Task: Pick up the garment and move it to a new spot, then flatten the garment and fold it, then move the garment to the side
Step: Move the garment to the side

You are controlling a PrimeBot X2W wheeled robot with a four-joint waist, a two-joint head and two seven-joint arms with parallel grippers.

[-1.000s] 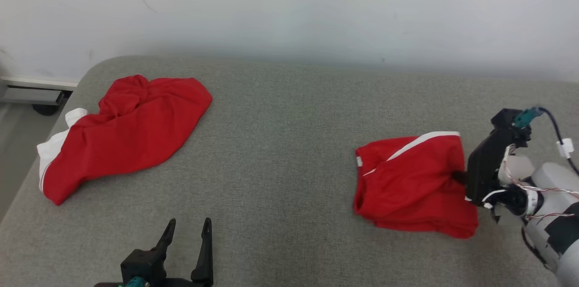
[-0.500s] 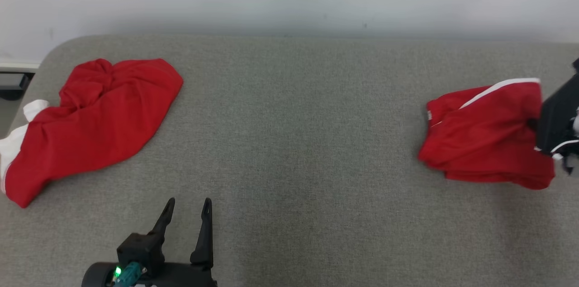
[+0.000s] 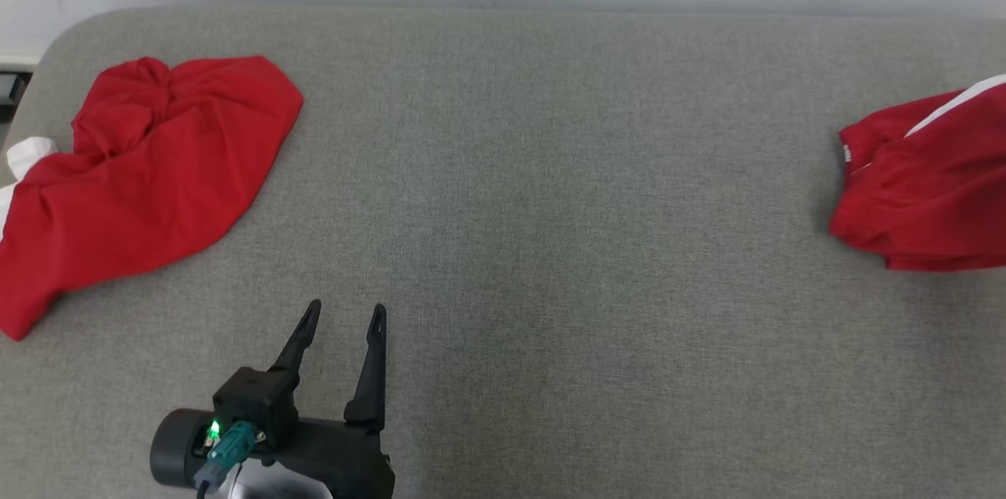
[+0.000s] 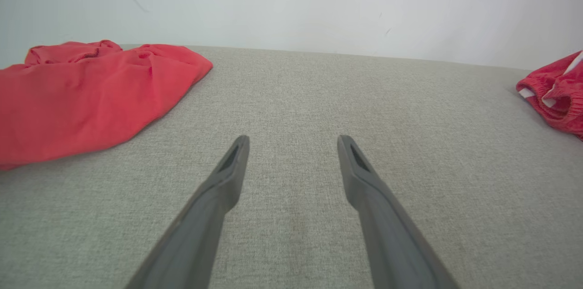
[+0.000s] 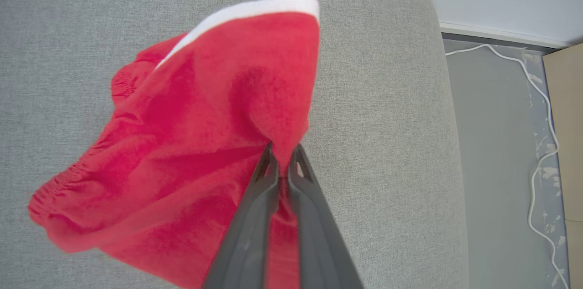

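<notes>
At the far left, a loose red garment [image 3: 141, 177] with a bit of white at its edge lies crumpled on the grey padded surface [image 3: 550, 169], near the rounded corner. To its right and nearer the robot, the left gripper [image 3: 346, 307] hovers low over bare padding with its two dark fingers [image 4: 218, 193] spread wide and nothing between them. The middle of the surface is plain grey cloth. At the right edge of the head view is the folded red garment [image 3: 927, 185], a white stripe running along its top. In the right wrist view the right gripper [image 5: 283, 151] has its fingers pressed together on a pinch of this garment's red fabric [image 5: 191, 143]. The bundle seems to be partly lifted, though whether its lower edge touches the padding is hard to tell. Beyond the surface's end, a white cable [image 5: 542, 143] trails over the floor.
</notes>
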